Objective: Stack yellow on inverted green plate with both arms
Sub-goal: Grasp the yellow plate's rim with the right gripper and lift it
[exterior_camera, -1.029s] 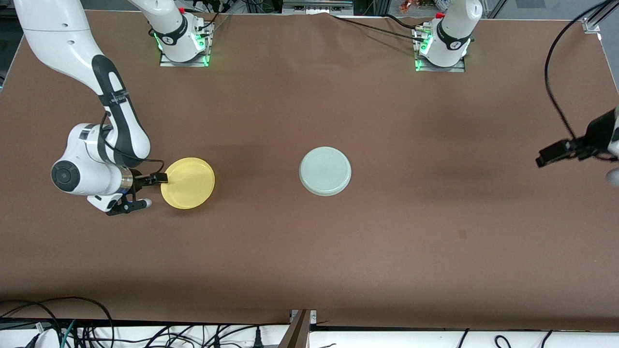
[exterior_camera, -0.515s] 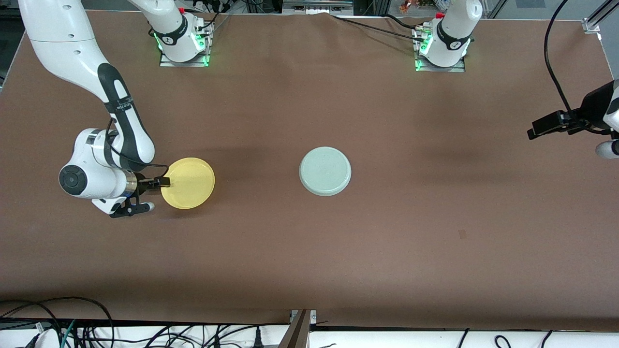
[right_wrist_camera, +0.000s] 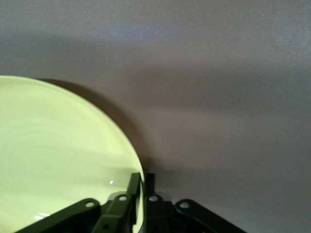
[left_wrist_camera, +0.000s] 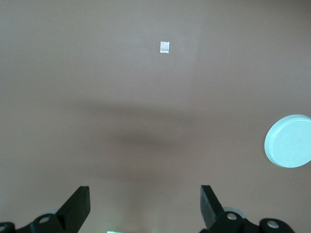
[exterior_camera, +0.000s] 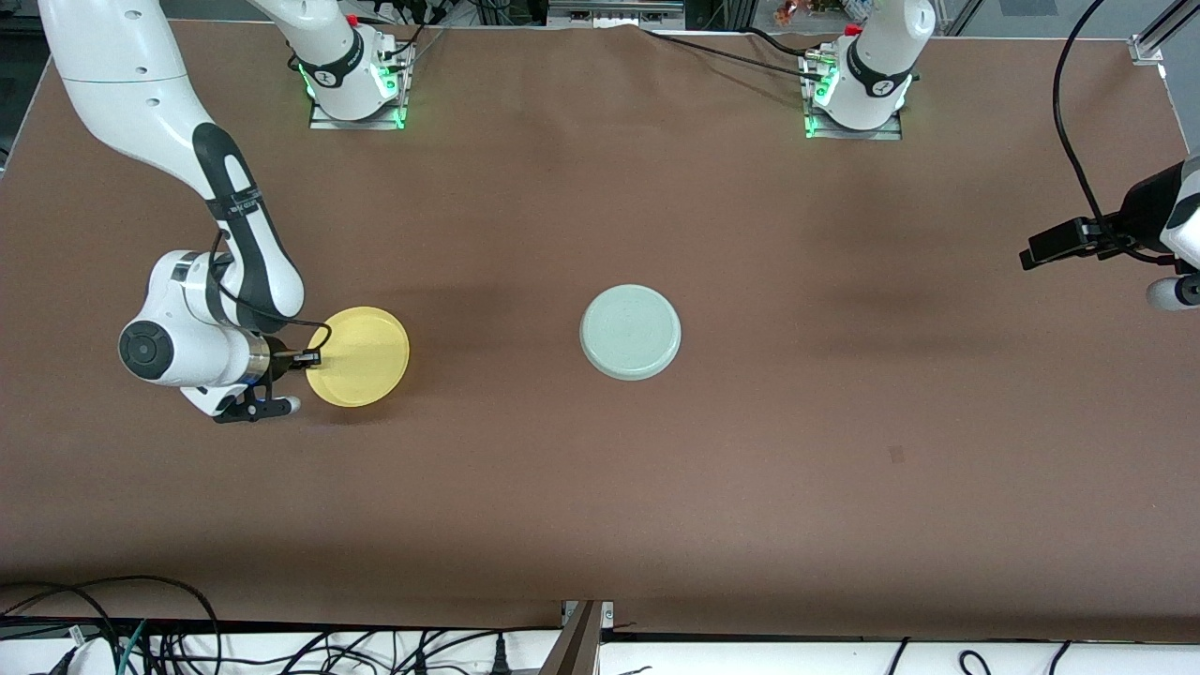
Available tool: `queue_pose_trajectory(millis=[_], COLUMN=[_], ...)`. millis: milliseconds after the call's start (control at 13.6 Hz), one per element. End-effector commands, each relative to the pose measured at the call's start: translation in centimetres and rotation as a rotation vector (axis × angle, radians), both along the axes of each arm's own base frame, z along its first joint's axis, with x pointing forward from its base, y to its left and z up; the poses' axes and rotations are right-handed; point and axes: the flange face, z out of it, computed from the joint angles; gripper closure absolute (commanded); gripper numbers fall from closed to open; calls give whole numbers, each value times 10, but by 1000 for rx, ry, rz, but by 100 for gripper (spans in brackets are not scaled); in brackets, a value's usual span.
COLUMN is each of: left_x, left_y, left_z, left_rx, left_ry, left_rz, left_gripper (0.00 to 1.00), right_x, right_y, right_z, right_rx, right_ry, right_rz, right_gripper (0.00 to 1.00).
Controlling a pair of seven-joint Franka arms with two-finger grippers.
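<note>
The yellow plate (exterior_camera: pixel 359 356) is at the right arm's end of the table. My right gripper (exterior_camera: pixel 312 357) is shut on its rim, on the side toward the right arm's end. In the right wrist view the plate (right_wrist_camera: pixel 58 160) fills one side and its rim sits pinched between the fingers of the gripper (right_wrist_camera: pixel 142 182). The green plate (exterior_camera: pixel 630 332) lies upside down at the table's middle, also seen in the left wrist view (left_wrist_camera: pixel 289 141). My left gripper (left_wrist_camera: pixel 145 204) is open and empty, held up over the left arm's end of the table (exterior_camera: pixel 1050 246).
The brown table (exterior_camera: pixel 600 487) has a small pale mark (left_wrist_camera: pixel 164 46) on its surface. Cables hang past the edge nearest the front camera (exterior_camera: pixel 141 637). The arm bases (exterior_camera: pixel 356 80) stand along the table's back edge.
The yellow plate has shifted slightly toward the right arm's end with my right gripper on its rim. My left gripper has risen and drawn back a little.
</note>
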Motion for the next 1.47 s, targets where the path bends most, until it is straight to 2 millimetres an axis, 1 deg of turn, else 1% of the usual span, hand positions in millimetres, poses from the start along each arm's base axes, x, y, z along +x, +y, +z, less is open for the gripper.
queue_pose_trajectory(millis=[0,74,147,294,441,515,662,809,956,1103,1397], left_x=[-3,-3,-2,-1,0,0,1,1,1,1,3], left_y=[4,4,5,6,5,4,4,3,3,5,8], left_z=[-2,-2,-2,-1,-4,-3,0,1,1,1,-2], left_rx=[19,19,20,20,49,55,53,52,52,49,43], left_ry=[3,3,1,-2,4,2,-5,-5,-6,-8,-4], left_rz=[-27,-27,-22,-21,-28,-30,-33,-33,-32,-29,-23], left_gripper=[0,0,0,0,0,0,0,0,0,0,0], right_x=[3,6,12,25,33,37,44,40,35,29,19], right_y=[10,20,30,47,64,71,91,135,181,222,268], right_z=[5,11,22,44,64,74,95,100,94,91,95], right_rx=[6,14,24,62,141,184,272,298,283,275,346], right_ry=[13,27,38,83,99,111,134,163,162,139,160], right_rz=[-16,-23,-37,-122,-188,-232,-316,-387,-421,-441,-484], right_gripper=[100,100,100,100,100,100,100,100,100,100,100])
